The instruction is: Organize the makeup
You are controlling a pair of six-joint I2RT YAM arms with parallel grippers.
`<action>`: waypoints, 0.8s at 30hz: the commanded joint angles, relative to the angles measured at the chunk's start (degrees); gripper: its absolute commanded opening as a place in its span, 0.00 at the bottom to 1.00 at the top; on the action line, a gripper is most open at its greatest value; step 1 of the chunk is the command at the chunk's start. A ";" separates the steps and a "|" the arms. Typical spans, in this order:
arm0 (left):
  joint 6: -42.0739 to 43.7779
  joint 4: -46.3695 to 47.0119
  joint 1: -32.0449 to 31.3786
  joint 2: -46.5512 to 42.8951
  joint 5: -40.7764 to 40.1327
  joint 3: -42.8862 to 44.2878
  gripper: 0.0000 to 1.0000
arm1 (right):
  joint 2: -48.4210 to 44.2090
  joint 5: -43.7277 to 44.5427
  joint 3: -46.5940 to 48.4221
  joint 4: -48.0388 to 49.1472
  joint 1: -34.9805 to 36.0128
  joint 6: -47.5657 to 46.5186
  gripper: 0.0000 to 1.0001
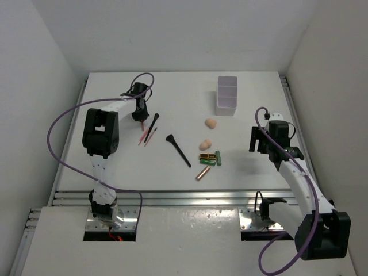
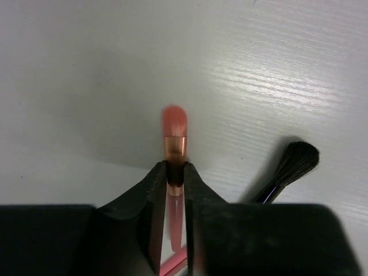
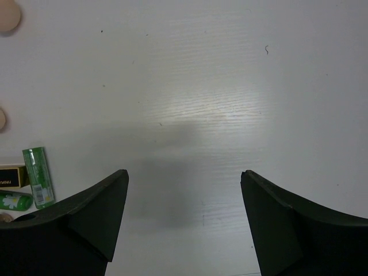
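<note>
Toward the far left corner of the white tabletop (image 1: 172, 86), the left hand (image 2: 174, 168) is clamped on a slim pink brush with a copper ferrule and pink bristles (image 2: 174, 131), whose head sticks out past the fingers. I cannot tell whether the bristles touch the tabletop. Just beside it on the right lies a thin black brush with a dark tuft (image 2: 294, 163), and slim red pencils (image 1: 142, 138) lie close by, on the near side.

Near the middle, a larger black brush with a flared head (image 1: 179, 150) lies slanted. Two rounded peach sponges (image 1: 211, 123) sit right of it, apart from each other.

Closer to the near edge lie several tubes:
- a gold-black tube (image 3: 11, 176), whose lettering is too small to read
- a green tube with a printed label (image 3: 38, 176), also illegible
- a second green tube bearing a white daisy mark (image 3: 14, 200)
- a copper tube (image 1: 202, 173)

By the far edge stands a white rectangular three-compartment box (image 1: 227, 95).

Near the right edge, the right hand (image 3: 184, 175) has its fingers wide apart over bare tabletop.
</note>
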 commanded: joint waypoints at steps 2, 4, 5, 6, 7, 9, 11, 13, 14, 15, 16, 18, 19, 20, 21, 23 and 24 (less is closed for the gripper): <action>0.31 -1.72 0.75 2.71 -0.19 -0.49 0.09 | -3.15 2.33 -0.94 0.10 0.46 0.80 0.79; 0.31 -1.72 1.27 2.71 -0.19 -0.49 0.02 | -3.76 2.60 -1.21 0.01 0.37 0.98 0.79; 0.31 -1.72 1.28 2.71 -0.19 -0.49 0.00 | -3.85 2.60 -1.21 -0.07 0.46 1.15 0.79; 0.31 -1.72 1.28 2.71 -0.19 -0.49 0.00 | -4.03 2.60 -1.21 -0.25 0.55 1.24 0.79; 0.92 -1.72 1.28 2.71 -0.19 -0.49 0.00 | -3.94 2.43 -1.30 -0.60 0.46 1.50 0.79; 1.62 -1.72 1.28 2.71 -0.19 0.13 0.00 | -4.47 1.72 -1.21 -0.86 0.37 1.15 0.79; 3.64 -1.72 1.28 2.01 0.34 1.61 0.00 | -4.99 1.20 -1.73 -0.52 0.55 0.63 0.79; 5.31 -1.20 1.28 0.43 0.34 3.80 0.00 | -5.61 1.11 -2.26 0.01 0.55 0.45 0.79; 6.28 -1.20 1.28 -0.62 0.34 4.77 0.00 | -6.31 0.93 -3.48 1.23 0.46 0.10 0.79; 7.24 -0.67 1.28 -0.63 0.34 5.83 0.00 | -6.49 1.02 -4.02 2.55 0.55 0.10 0.79; 9.34 0.20 1.28 -1.50 0.86 7.84 0.00 | -6.75 0.23 -4.63 3.69 0.37 0.10 0.79; 11.55 1.17 1.28 -2.90 1.40 9.96 0.00 | -7.55 -1.17 -6.92 7.47 0.55 -0.08 0.79; 13.47 2.66 1.28 -2.91 2.18 10.84 0.00 | -7.55 -2.14 -7.36 8.18 0.55 -0.43 0.79; 14.36 3.46 0.58 -3.78 3.49 12.59 0.00 | -7.46 -2.84 -8.14 10.01 0.29 -0.78 0.79; 15.15 4.25 -0.03 -4.31 4.29 13.39 0.00 | -7.46 -5.89 -8.50 11.34 0.46 -1.82 0.79; 17.34 7.06 -1.61 -5.11 7.87 15.84 0.00 | -7.20 -7.24 -9.03 13.45 0.46 -2.36 0.79; 18.32 8.37 -2.41 -5.89 9.20 16.55 0.00 | -6.76 -10.03 -9.64 14.77 0.37 -3.15 0.79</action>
